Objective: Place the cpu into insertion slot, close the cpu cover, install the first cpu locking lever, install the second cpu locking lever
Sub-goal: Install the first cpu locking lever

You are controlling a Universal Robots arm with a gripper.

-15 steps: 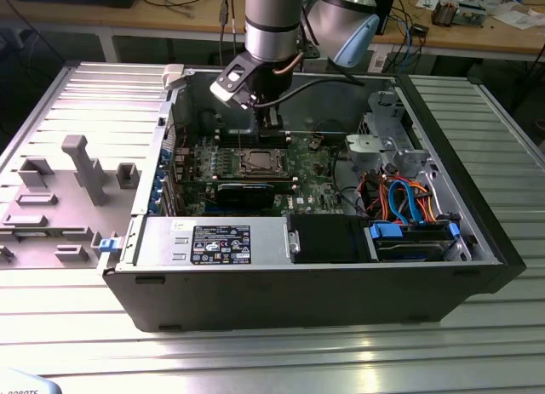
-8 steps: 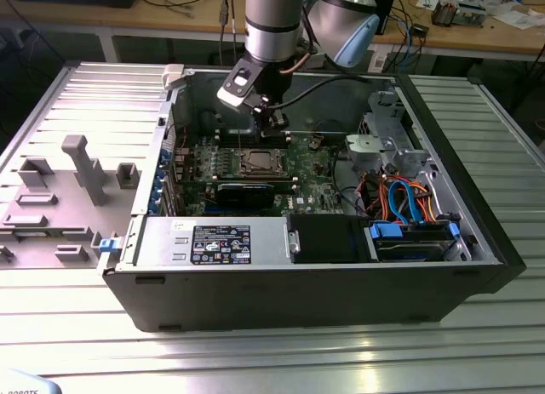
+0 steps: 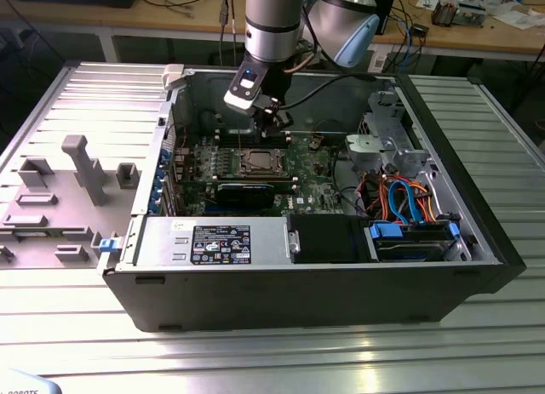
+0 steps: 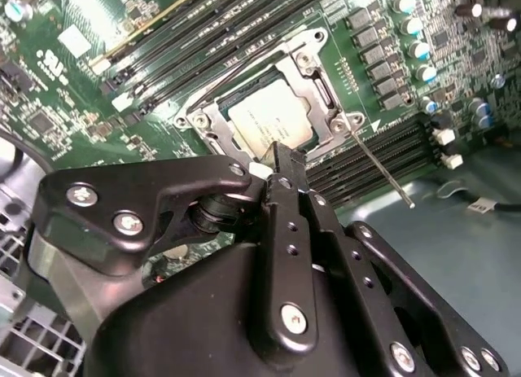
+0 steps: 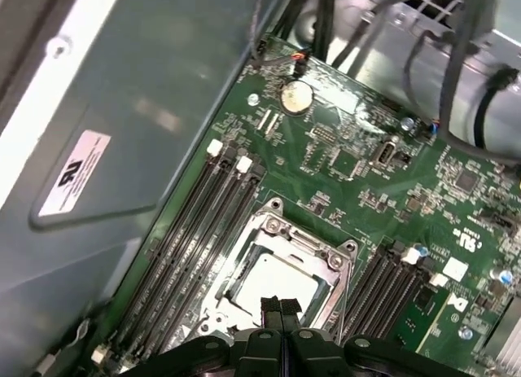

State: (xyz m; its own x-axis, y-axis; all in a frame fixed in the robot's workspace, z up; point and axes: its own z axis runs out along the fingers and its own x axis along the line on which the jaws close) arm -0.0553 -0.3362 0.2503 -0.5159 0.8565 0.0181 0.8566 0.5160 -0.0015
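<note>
Nearest to the lens in both wrist views is my own black gripper [image 5: 273, 306]. Its two fingers are pressed together with nothing between them. The tips are close over one edge of the insertion slot [image 5: 273, 224]; I cannot tell if they touch it. The cpu [image 5: 273, 281] lies flat inside the slot, silvery top up, and the cpu cover [image 5: 327, 259] seems to lie down around it. In the second wrist view one thin locking lever [image 4: 383, 169] sticks out free from a socket corner. I judge this lever to be stiff, springy wire, best pushed near its free end. The cpu is light but fragile and should be touched only at its edges.
</note>
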